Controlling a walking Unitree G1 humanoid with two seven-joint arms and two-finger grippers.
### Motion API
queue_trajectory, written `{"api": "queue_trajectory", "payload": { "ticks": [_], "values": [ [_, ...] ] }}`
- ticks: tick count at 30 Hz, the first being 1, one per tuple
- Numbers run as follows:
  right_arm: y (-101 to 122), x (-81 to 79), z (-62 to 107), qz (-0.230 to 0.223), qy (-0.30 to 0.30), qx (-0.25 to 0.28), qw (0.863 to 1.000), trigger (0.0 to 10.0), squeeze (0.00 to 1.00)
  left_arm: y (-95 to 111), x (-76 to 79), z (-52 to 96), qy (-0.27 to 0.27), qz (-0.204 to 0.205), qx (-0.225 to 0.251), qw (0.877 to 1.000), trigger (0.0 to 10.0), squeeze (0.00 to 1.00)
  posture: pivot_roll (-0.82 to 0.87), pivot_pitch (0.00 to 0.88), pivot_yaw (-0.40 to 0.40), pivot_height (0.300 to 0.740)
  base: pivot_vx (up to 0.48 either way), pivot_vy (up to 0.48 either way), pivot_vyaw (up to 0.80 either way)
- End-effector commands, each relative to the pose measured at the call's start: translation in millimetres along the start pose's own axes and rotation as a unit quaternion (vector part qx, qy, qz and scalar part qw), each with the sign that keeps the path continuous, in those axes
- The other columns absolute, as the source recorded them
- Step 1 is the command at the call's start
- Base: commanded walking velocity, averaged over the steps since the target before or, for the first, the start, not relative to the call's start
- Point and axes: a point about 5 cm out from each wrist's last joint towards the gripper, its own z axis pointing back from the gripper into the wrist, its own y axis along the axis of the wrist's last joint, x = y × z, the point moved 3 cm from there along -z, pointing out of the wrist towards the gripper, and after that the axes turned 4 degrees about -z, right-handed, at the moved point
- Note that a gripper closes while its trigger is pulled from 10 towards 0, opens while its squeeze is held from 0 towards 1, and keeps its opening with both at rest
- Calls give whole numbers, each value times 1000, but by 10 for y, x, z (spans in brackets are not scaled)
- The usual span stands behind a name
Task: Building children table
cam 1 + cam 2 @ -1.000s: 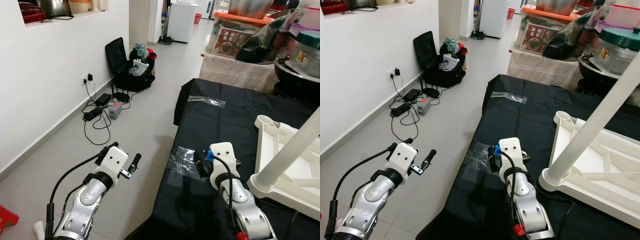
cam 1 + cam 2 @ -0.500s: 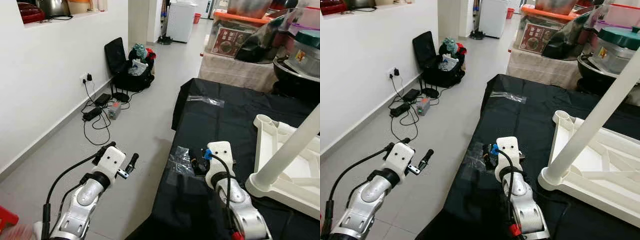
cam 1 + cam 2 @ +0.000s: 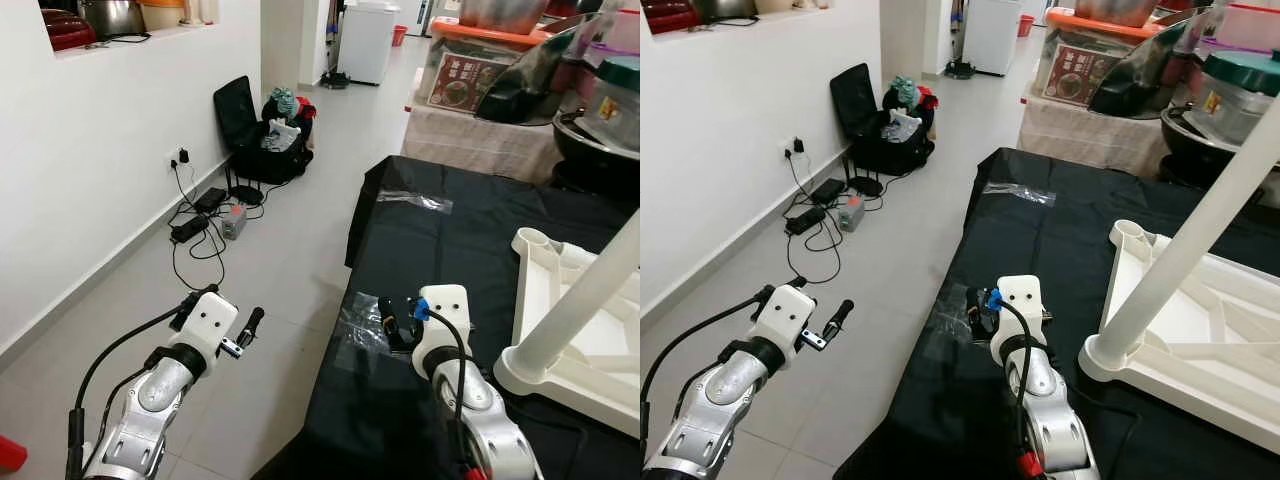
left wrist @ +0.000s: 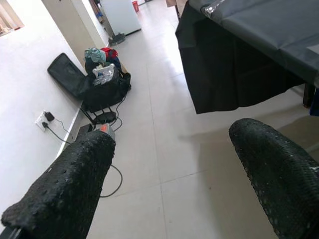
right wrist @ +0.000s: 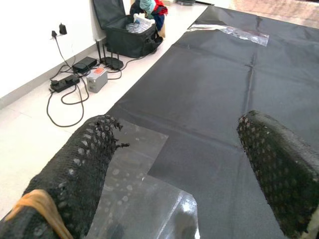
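Observation:
A white children's table (image 3: 566,290) lies upside down on the black sheet (image 3: 460,235) at the right. One white leg (image 3: 585,300) stands fitted in its near corner and slants up to the right. My right gripper (image 3: 393,322) hovers open just above strips of clear tape at the sheet's near left corner. In the right wrist view the tape (image 5: 144,199) lies flat between and below the fingers (image 5: 84,164). My left gripper (image 3: 222,308) hangs open over the floor tiles, holding nothing; its fingers (image 4: 75,184) stand wide apart.
Another clear plastic piece (image 3: 412,200) lies at the sheet's far side. An open black bag of clothes (image 3: 265,140) and a power strip with cables (image 3: 200,215) sit by the left wall. Boxes and pots (image 3: 480,75) crowd a covered table behind.
My left arm has drifted a little to the left over the floor. The right gripper stays over the clear tape. The view has shifted slightly.

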Motion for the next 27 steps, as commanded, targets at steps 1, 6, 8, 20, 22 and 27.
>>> {"api": "queue_trajectory", "payload": {
  "ticks": [1, 6, 8, 20, 22, 27],
  "values": [
    [25, 12, 15, 2, -1, 4, 1000, 10000, 0, 7, 48, 6, -8, 7, -1, 1000, 10000, 0, 35, 0, -62, 740, 0, 0, 0],
    [45, 16, 21, 6, 3, 6, 1000, 10000, 0, 6, 77, -4, -10, 15, -4, 1000, 10000, 0, 27, 0, -66, 740, 0, 0, 0],
    [43, 24, 25, 9, 3, 6, 1000, 10000, 0, 2, 91, -8, -10, 18, -5, 1000, 10000, 0, 27, 0, -68, 740, 0, 0, 0],
    [140, 57, -8, 17, 10, 23, 1000, 10000, 0, 78, 166, -68, -7, 48, 4, 999, 10000, 0, 18, 0, -83, 740, 0, 0, 0],
    [154, 33, -26, 19, 13, 25, 999, 10000, 0, 102, 178, -81, -5, 53, 8, 999, 10000, 0, 15, 0, -89, 740, 0, 0, 0],
    [206, -44, -41, 24, 27, 32, 999, 10000, 0, 156, 161, -107, 4, 63, 16, 998, 10000, 0, 2, 0, -100, 740, 0, 0, 465]
  ]
}}
